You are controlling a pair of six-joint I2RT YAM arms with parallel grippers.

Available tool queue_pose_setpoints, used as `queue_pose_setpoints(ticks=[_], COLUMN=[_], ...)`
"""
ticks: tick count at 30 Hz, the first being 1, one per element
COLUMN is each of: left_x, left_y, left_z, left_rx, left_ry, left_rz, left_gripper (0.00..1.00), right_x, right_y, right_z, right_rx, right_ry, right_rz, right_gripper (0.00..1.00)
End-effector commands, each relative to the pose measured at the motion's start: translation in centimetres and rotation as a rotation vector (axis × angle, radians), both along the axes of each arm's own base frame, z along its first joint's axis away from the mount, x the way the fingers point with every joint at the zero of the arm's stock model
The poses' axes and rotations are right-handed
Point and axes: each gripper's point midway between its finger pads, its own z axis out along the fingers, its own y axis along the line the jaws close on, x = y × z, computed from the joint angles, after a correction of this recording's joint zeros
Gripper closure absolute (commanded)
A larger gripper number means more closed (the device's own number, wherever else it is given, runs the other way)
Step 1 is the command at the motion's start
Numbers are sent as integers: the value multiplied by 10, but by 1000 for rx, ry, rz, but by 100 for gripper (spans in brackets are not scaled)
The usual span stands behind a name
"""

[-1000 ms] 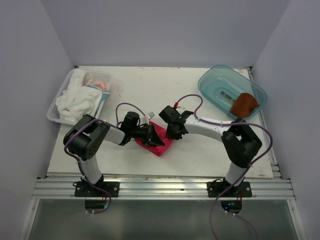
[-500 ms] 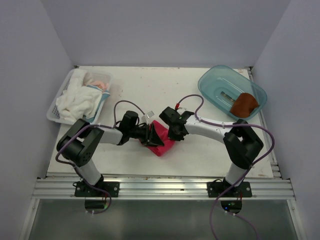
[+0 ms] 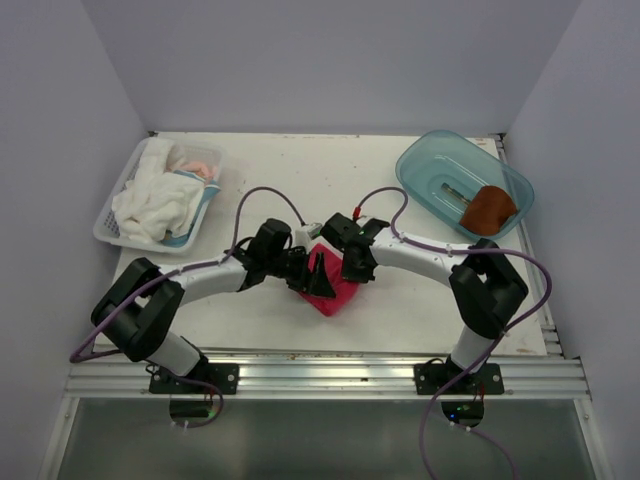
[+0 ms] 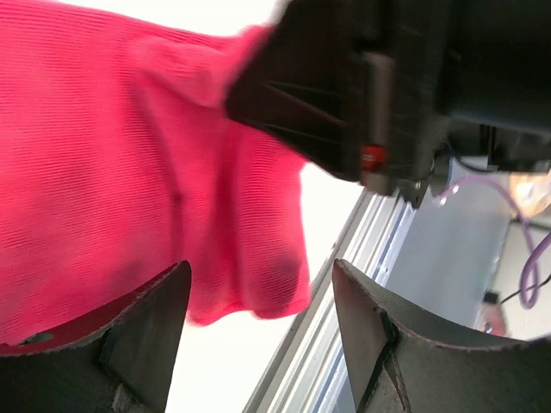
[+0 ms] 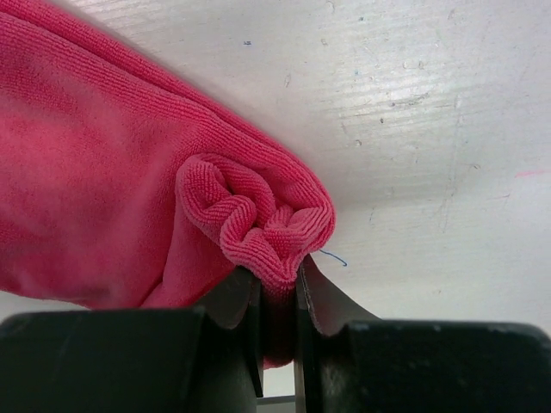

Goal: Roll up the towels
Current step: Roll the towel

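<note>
White tabletop (image 3: 300, 170) fills the middle of the overhead view, closed in by pale grey walls. Both your arms meet near the centre of that frame over the pink-red towel (image 3: 336, 288), which lies on the table just below centre.

Your right gripper (image 5: 277, 297) is clamped on it. In the right wrist view its two fingers (image 5: 232, 301) stand almost together at bottom centre, and a tightly curled end of the cloth is squeezed between them. The coil bulges just above the tips, and the rest of the towel spreads toward the upper left of the frame.

Your left gripper (image 4: 258, 331) has its fingers (image 4: 146, 335) spread wide, one at the lower left and one at the lower right of the left wrist view, with nothing pinched between them. The towel fills the upper left of that frame and its lower edge shows in the gap above the tips. You cannot tell from here whether either tip touches the cloth. The right gripper's black body sits at the upper right of that view, against the towel.

At the upper right of the overhead frame, the rust-brown towel (image 3: 489, 207) rests at the right end of a clear blue tub (image 3: 425, 165), well apart from both grippers. At the upper left, a white basket (image 3: 104, 230) holds white cloths (image 3: 150, 200).
</note>
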Motion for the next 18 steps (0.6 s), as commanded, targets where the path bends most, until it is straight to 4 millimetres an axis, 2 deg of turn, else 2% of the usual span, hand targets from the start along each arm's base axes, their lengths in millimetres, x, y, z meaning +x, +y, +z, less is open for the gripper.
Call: queue_pose_setpoints(ticks=[1,4,11,18], left_x=[-8,-10,-8,-16], left_y=[-17,-19,-27,-33], left_z=[2,-5,-5,-15], left_rx=[44,51,58,90], left_ry=[-84,-83,-103,-91], left_rz=[-56,-43,-20,15], left_gripper=[30,29,28,40], right_x=[6,6,8,9], right_y=[-4,-4,-2,2], right_z=[14,14,16,14], right_rx=[-20,-9,11,36], right_ry=[-23,-21,-17,-5], right_rz=[6,5,4,-5], right_gripper=[100,100,100,100])
